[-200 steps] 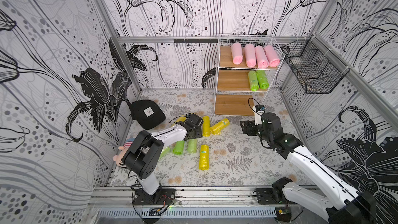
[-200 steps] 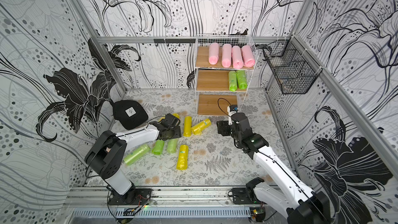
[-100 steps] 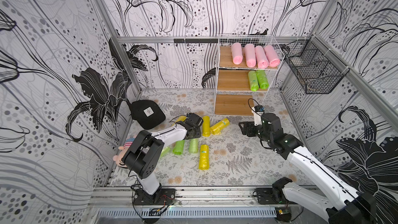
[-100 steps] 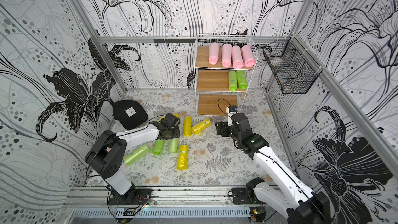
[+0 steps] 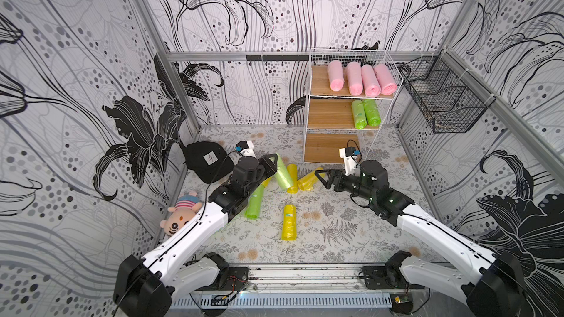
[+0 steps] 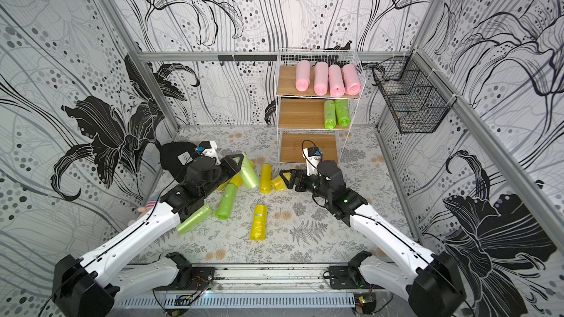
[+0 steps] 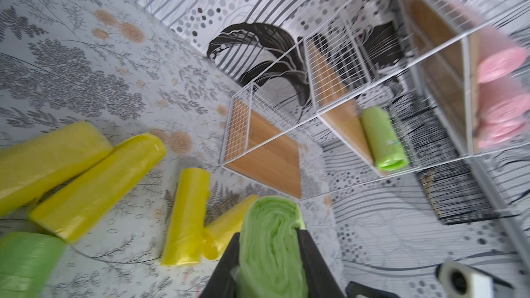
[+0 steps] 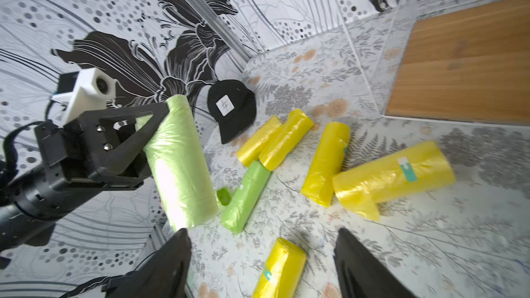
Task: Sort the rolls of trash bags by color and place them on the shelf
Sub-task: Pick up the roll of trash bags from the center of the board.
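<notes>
Since a second ago the left hand (image 5: 276, 160) has clenched on a light green roll (image 5: 283, 176) and lifted it clear of the bench (image 5: 351, 239); the roll hangs tilted, gripped near one end. The right hand (image 5: 321, 179) has spread slightly wider; it is released, holds nothing, and points at the yellow pile.

We read this as the pick done and a handover to the right hand due next; the green tier is the middle one.

Surroundings, large to small:
- shelf: four pink rolls (image 5: 361, 79) on the top board; two green rolls (image 5: 364, 113) at the right of the middle board, with bare wood beside them; bottom board bare;
- black wire basket (image 5: 442, 102) on the side wall, well apart;
- black cap (image 5: 207, 160) and plush doll (image 5: 180, 216) near the left arm, not task items;
- on the bench: five yellow rolls (image 8: 327, 161) and two more loose green rolls (image 6: 225, 201).

Obstruction: none from the right arm; we judge it is coming in open to take the roll from the left hand.
</notes>
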